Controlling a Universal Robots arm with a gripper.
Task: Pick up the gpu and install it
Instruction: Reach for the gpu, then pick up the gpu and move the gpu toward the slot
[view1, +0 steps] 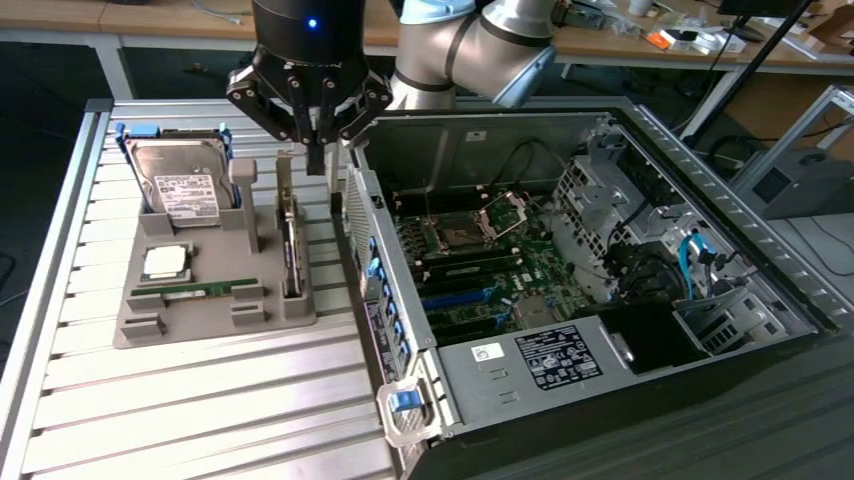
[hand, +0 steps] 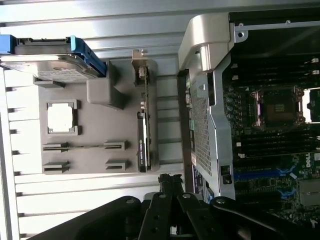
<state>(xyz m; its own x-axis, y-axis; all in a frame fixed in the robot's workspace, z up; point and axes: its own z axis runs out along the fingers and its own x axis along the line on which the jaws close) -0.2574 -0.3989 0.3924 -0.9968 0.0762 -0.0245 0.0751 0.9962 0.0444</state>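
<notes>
Exterior view: thin gpu (view1: 292, 250) edgewise in matte grey tray (view1: 198, 310)

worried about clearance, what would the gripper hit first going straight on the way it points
Pointing down, the black gripper would likely reach the slatted metal table between the upright green-and-black gpu and silver case wall; depth is unclear.

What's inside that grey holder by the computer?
A hard drive, a square chip, a thin memory stick and the gpu standing on its edge. The gpu's bottom edge is hidden down in the holder.
</notes>
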